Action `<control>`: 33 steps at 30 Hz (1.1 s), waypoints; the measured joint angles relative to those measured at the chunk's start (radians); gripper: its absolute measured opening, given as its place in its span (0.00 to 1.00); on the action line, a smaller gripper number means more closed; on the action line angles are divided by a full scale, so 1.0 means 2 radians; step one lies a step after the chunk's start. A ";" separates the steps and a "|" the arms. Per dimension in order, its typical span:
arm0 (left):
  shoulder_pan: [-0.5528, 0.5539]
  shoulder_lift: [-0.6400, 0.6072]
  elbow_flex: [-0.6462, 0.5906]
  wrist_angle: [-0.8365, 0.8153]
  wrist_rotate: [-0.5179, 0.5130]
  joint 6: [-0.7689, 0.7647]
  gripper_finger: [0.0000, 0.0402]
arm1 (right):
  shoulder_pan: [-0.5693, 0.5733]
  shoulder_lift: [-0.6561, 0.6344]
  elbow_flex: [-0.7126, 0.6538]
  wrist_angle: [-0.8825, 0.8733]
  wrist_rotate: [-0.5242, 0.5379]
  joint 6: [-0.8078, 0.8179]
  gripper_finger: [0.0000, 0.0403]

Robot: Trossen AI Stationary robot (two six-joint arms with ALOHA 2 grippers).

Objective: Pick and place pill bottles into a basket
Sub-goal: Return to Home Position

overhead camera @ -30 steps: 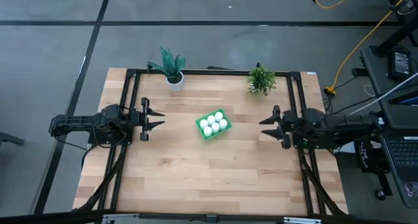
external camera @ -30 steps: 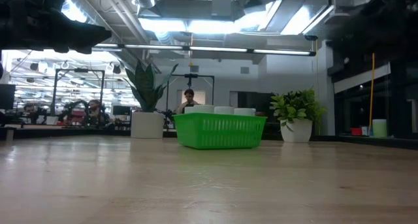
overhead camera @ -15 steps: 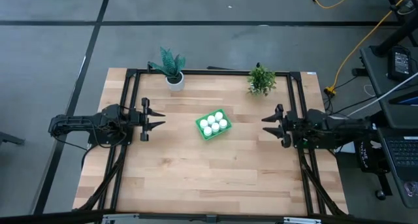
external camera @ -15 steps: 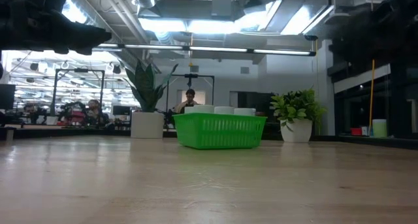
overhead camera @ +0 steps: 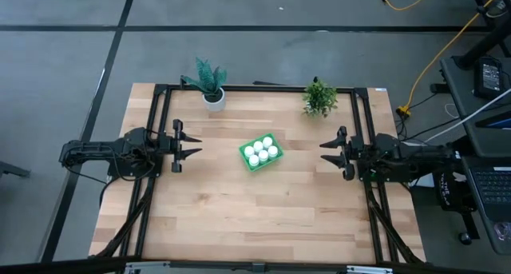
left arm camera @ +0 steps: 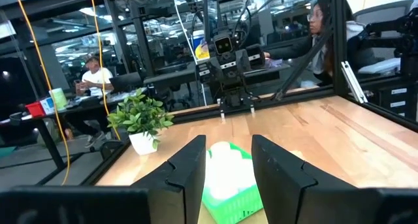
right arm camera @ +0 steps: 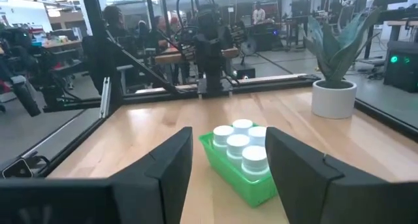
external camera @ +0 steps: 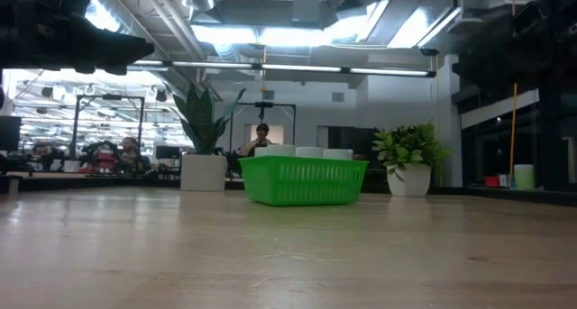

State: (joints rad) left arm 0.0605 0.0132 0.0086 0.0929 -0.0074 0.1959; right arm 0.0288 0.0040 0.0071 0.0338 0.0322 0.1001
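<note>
Beyond the worktop [overhead camera: 239, 218], a large lit workshop with desks and racks was seen in the low view, and people [left arm camera: 91, 77] were seated far off, none reaching toward the robot. The pale wooden worktop filled the middle of the high view.

The left arm [overhead camera: 112, 156] was stationed at the middle left of that frame and the right arm [overhead camera: 399, 160] at the middle right. Each pointed inward toward the centre, well apart from everything on the wood. This posture was judged to be a resting one, since no bottle was left loose to fetch. The left jaws were spread apart with nothing between them, and the right jaws were likewise spread and empty. That was read as fitting a load already given up.

Two potted plants, a spiky plant [overhead camera: 209, 81] and a leafy plant [overhead camera: 319, 97], were set at the upper centre. They were judged to be placed there as mere clutter, clear of the working area.

The basket [external camera: 302, 187] was placed at the centre of the frame, slightly turned, probably so that either arm could reach it. Six pill bottles [overhead camera: 261, 151] were seen inside it, upright in two packed rows, caps above the low meshed wall. The placing was judged complete.
</note>
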 joint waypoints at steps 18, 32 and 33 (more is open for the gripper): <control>0.000 0.000 0.000 0.000 0.000 0.000 0.29 | 0.000 0.000 0.000 0.000 0.000 0.012 0.48; 0.000 0.000 0.000 0.000 0.000 0.000 0.30 | 0.000 0.000 0.000 0.000 0.000 0.012 0.48; 0.000 0.000 0.000 0.000 0.000 0.000 0.30 | 0.000 0.000 0.000 0.000 0.000 0.012 0.48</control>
State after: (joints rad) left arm 0.0608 0.0132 0.0086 0.0932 -0.0074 0.1959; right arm 0.0288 0.0040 0.0071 0.0330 0.0322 0.1242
